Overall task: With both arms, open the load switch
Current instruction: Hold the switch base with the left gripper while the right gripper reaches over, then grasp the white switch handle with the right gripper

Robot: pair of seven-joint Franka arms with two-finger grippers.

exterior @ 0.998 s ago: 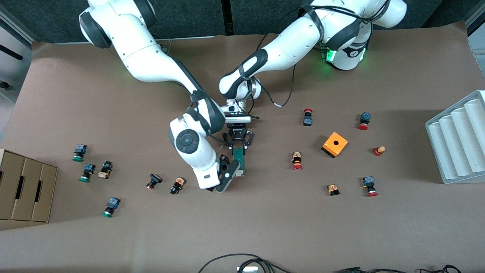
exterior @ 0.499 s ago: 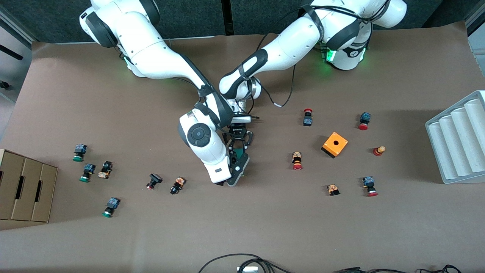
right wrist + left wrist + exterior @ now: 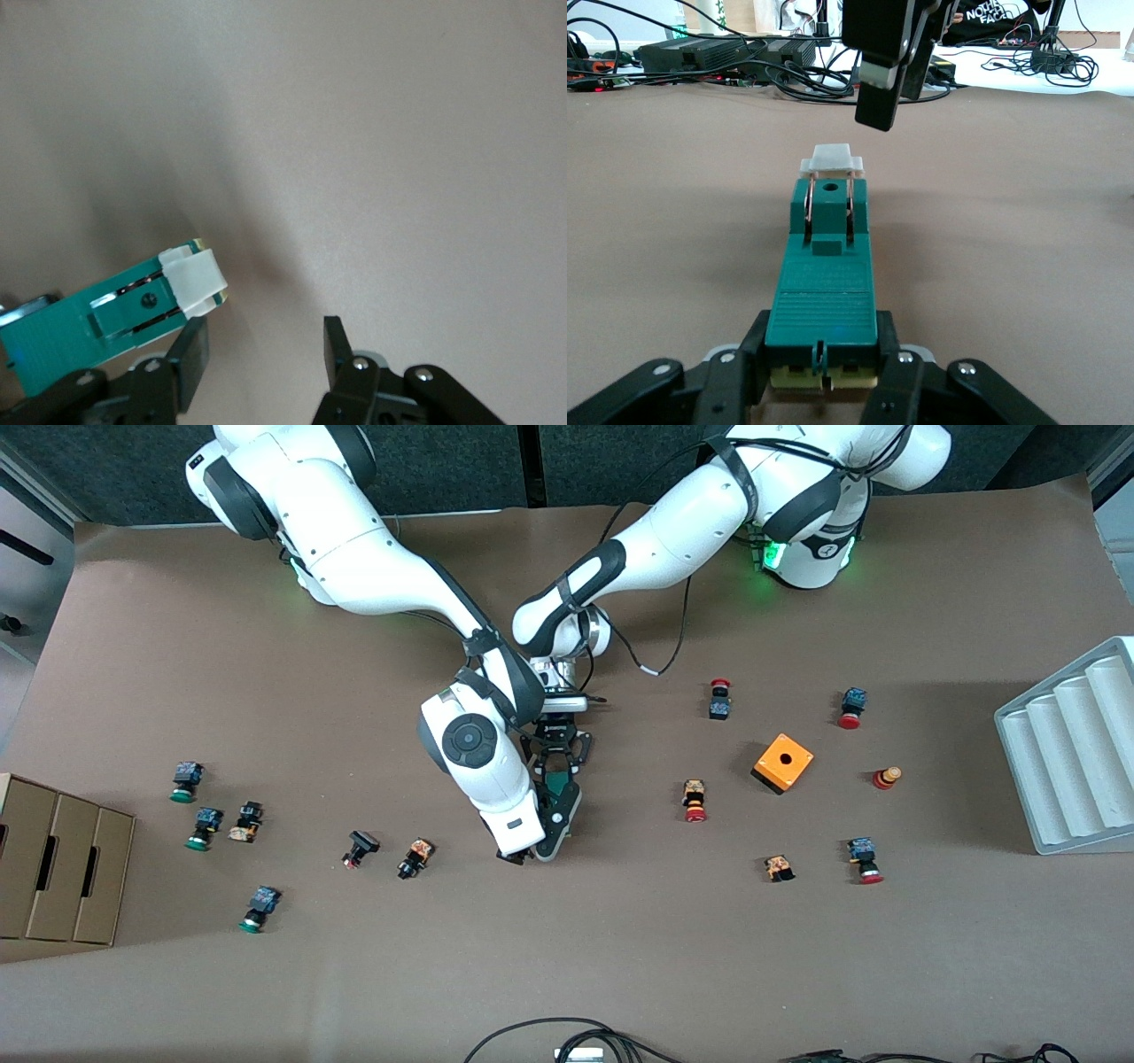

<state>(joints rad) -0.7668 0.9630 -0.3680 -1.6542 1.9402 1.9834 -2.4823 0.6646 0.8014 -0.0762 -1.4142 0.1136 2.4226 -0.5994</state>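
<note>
The load switch (image 3: 555, 782), a narrow dark-green block, lies mid-table with its white sliding piece (image 3: 831, 159) at the end nearer the front camera. My left gripper (image 3: 556, 766) is shut on the switch's other end; in the left wrist view the block (image 3: 826, 283) sits clamped in that gripper (image 3: 824, 356). My right gripper (image 3: 532, 856) hangs over the white end and hides it in the front view. In the right wrist view this gripper (image 3: 263, 350) is open with nothing between its fingers, and the white piece (image 3: 195, 279) lies just beside one finger (image 3: 190, 359).
An orange cube (image 3: 783, 763) and several red-capped buttons (image 3: 695, 801) lie toward the left arm's end. Green-capped buttons (image 3: 184, 781) and a cardboard box (image 3: 62, 868) are toward the right arm's end. A white ridged tray (image 3: 1072, 753) stands at the table's edge.
The right arm has swung in toward the load switch, and its hand now covers the white end in the front view. Its jaws have narrowed a little. The left gripper has stayed put.
</note>
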